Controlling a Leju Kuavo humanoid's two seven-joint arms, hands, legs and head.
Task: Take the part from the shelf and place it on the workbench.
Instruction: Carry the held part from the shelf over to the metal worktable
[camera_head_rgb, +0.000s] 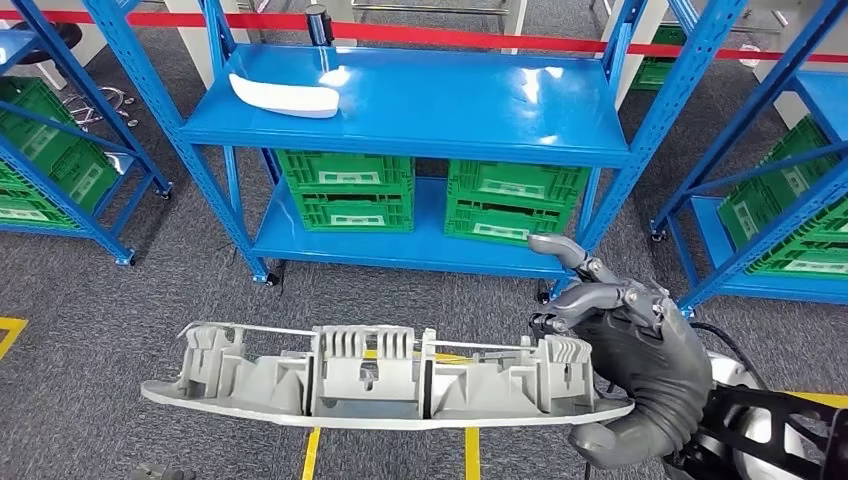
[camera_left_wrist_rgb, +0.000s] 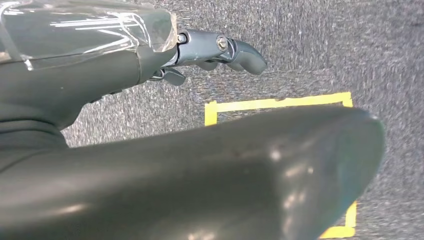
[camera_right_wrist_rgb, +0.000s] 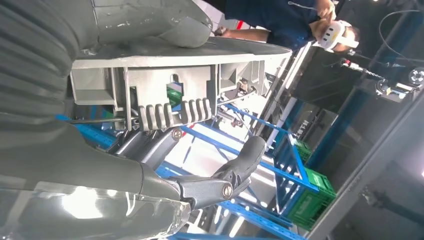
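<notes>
Because it is gripped at one end only, the long grey ribbed plastic part juts sideways from the right robot hand, clear of the blue metal shelf; the left robot hand hangs empty, fingers curled.

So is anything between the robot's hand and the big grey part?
No. The right hand already grips the grey part by one end, so nothing sits between them. The part hangs above the carpet in front of the blue shelf. I can't see the workbench.

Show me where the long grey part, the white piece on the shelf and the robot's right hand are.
grey part (camera_head_rgb: 365, 375), head view, ribbed middle section.
white piece (camera_head_rgb: 285, 98), head view, middle of its top.
right hand (camera_head_rgb: 640, 370), head view, back of the hand.
</notes>
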